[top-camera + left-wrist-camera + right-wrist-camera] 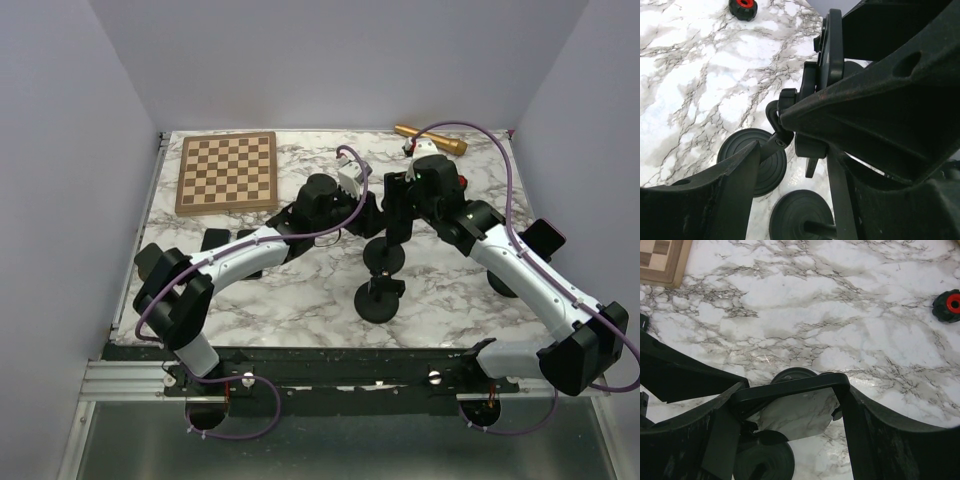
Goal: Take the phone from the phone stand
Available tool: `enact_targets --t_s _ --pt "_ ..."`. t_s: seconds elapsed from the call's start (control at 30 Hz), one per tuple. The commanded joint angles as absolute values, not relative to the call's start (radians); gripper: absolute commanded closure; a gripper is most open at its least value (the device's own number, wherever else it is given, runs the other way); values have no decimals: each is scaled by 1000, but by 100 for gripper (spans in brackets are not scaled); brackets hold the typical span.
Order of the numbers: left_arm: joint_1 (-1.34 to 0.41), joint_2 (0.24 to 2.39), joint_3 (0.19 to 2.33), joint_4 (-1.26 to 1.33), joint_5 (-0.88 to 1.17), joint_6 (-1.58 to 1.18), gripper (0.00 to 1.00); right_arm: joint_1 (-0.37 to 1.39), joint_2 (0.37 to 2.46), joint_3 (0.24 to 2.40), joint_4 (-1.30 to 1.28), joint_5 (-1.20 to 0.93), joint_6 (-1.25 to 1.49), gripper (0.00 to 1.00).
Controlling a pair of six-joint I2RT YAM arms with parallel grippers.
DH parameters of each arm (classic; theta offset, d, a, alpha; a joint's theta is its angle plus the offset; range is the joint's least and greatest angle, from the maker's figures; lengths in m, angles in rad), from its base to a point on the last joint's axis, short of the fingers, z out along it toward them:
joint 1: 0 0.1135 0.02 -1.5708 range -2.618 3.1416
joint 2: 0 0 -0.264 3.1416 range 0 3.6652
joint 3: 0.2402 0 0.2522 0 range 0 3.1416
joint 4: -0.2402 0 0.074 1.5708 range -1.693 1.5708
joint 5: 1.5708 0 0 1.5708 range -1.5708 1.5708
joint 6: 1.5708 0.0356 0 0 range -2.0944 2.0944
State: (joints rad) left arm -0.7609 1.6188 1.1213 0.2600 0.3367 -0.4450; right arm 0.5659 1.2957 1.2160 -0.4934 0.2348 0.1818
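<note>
- Marble-patterned table [300, 300] sits between pale lilac walls [320, 60]. From the left we see a chessboard [228, 172] in the far corner, then a gold cylinder [430, 138] at the far edge.
- Near the middle stand two round black bases: the phone stand [386, 260] behind and a second stand [380, 302] in front of it.
- From above we cannot make out the phone cleanly, because both wrists crowd over it. A red-centred knob [950, 305] is cut off by the edge of the right wrist view.
- The left arm reaches in across the table. The left gripper [769, 132] has a finger on each side of the stand's neck, and we cannot tell whether it pinches it.
- The right arm bends in from the right. The right gripper [795, 390] is clamped on the phone [790, 415], which sits at the head of the stand with its glass mirroring the marble.
</note>
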Motion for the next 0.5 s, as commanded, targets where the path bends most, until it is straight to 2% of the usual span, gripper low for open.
enact_targets --t_s 0.0,0.37,0.47 --pt "-781 1651 1162 318 308 -418 41 564 1318 1199 -506 195 180 99" --pt "-784 1662 1188 336 330 -437 80 564 1315 1186 -499 179 148 99" --pt "-784 1658 1185 348 339 -443 100 564 1315 1180 -494 174 135 99"
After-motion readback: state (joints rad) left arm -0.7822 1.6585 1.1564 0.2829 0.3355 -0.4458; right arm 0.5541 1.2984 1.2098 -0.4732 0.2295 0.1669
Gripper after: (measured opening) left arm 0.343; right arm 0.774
